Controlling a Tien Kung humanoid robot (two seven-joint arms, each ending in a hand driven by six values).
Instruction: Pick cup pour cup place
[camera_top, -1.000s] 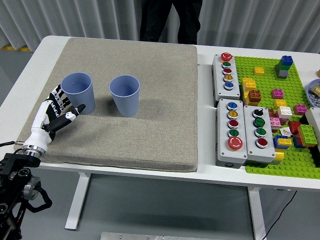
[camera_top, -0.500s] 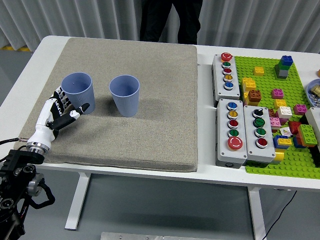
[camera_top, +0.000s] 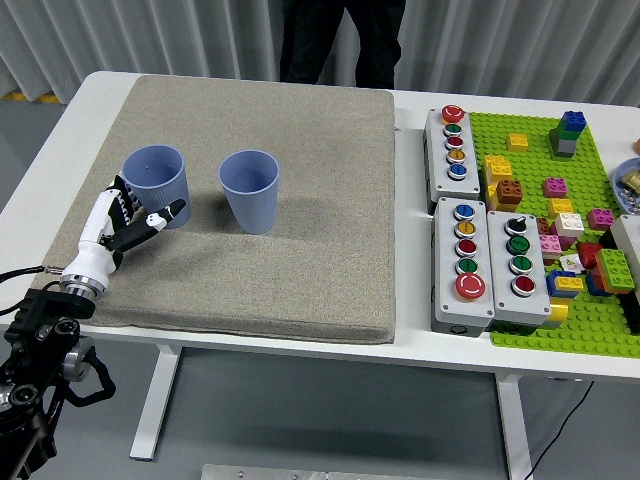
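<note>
Reaching toward the left cup (camera_top: 155, 185), the left hand (camera_top: 120, 224) is hovering just beside it — fingers loosely spread, holding nothing; picking, pouring into the second cup (camera_top: 249, 190) and placing are all remaining.

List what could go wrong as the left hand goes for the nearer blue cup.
The left hand sits low beside the left cup, fingers at its base; a push there could tip the light cup instead of gripping it. The right cup stands close by on the soft grey mat, so a sliding or toppling left cup may knock it.
</note>
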